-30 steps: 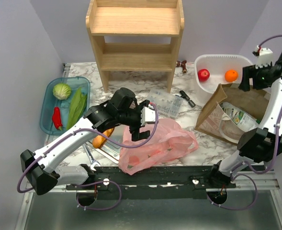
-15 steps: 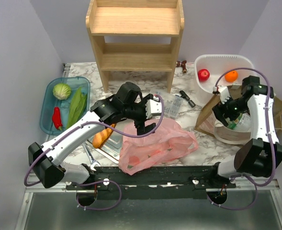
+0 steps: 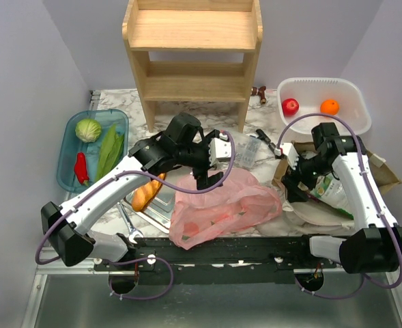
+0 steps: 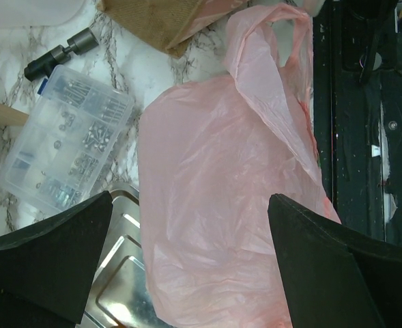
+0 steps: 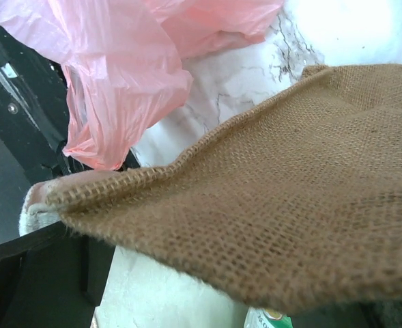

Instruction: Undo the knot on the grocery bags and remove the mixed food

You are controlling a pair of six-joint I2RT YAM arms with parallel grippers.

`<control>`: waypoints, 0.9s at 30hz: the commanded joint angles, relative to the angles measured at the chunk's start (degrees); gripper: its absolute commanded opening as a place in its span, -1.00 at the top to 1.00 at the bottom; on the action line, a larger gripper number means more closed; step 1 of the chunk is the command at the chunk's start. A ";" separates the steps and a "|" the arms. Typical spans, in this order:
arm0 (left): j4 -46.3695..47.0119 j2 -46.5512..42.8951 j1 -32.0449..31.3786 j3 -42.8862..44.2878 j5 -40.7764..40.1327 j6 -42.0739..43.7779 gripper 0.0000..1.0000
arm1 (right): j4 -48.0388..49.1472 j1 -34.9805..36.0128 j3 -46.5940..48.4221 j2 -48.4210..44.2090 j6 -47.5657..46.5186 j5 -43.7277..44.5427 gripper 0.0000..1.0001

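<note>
The pink grocery bag (image 3: pixel 222 207) lies crumpled at the table's front edge, partly over the steel tray (image 3: pixel 158 207). My left gripper (image 3: pixel 213 164) hovers over it, open, with the bag (image 4: pixel 214 191) filling the gap between its fingers (image 4: pixel 47 253) and nothing gripped. One handle loop (image 4: pixel 286 24) lies loose at the bag's far end; the knot is not visible. My right gripper (image 3: pixel 291 172) is open at the left edge of a burlap bag (image 5: pixel 296 178), whose cloth lies across its jaws. Cabbage (image 3: pixel 88 129), leafy greens (image 3: pixel 110 152) and red pepper (image 3: pixel 82 168) sit in the teal tray.
A bread loaf (image 3: pixel 146 195) rests on the steel tray. A white basin (image 3: pixel 354 96) at the back right holds a red fruit (image 3: pixel 290 106) and an orange (image 3: pixel 329 106). A clear parts box (image 3: pixel 245 149) and a wooden shelf (image 3: pixel 194 55) stand behind the bag.
My right arm swung down from beside the basin to the burlap bag's left edge, its jaws widening. The left gripper shifted slightly back and right above the pink bag.
</note>
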 commanded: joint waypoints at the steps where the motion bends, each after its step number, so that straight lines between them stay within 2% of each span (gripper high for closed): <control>1: -0.11 1.13 0.19 1.13 1.46 0.59 -0.97 | -1.05 0.46 0.36 -0.30 1.07 1.01 -0.81; 7: 0.62 2.20 0.25 1.33 1.16 0.11 -0.97 | 9.62 -1.21 3.79 -1.26 7.53 8.99 -0.81; 11: 1.10 2.11 0.27 0.71 0.20 0.55 -0.97 | 17.67 -6.43 3.67 -1.13 9.09 11.84 -0.81; 15: 1.26 1.76 0.46 -0.21 -1.39 1.15 -0.97 | 24.91 -13.77 3.90 -0.19 11.11 10.67 -0.80; 20: 0.34 1.64 0.62 -0.93 -2.27 1.95 -0.97 | 26.53 -18.25 3.71 2.88 6.78 10.99 -0.84; 25: 0.03 1.33 0.80 -1.51 -2.23 2.48 -0.97 | 20.90 -18.66 0.16 3.81 -2.96 9.13 -0.88; 27: 0.12 1.40 0.95 -1.64 -2.20 2.44 -0.97 | 26.95 -18.66 -4.45 3.20 -4.74 11.01 -0.87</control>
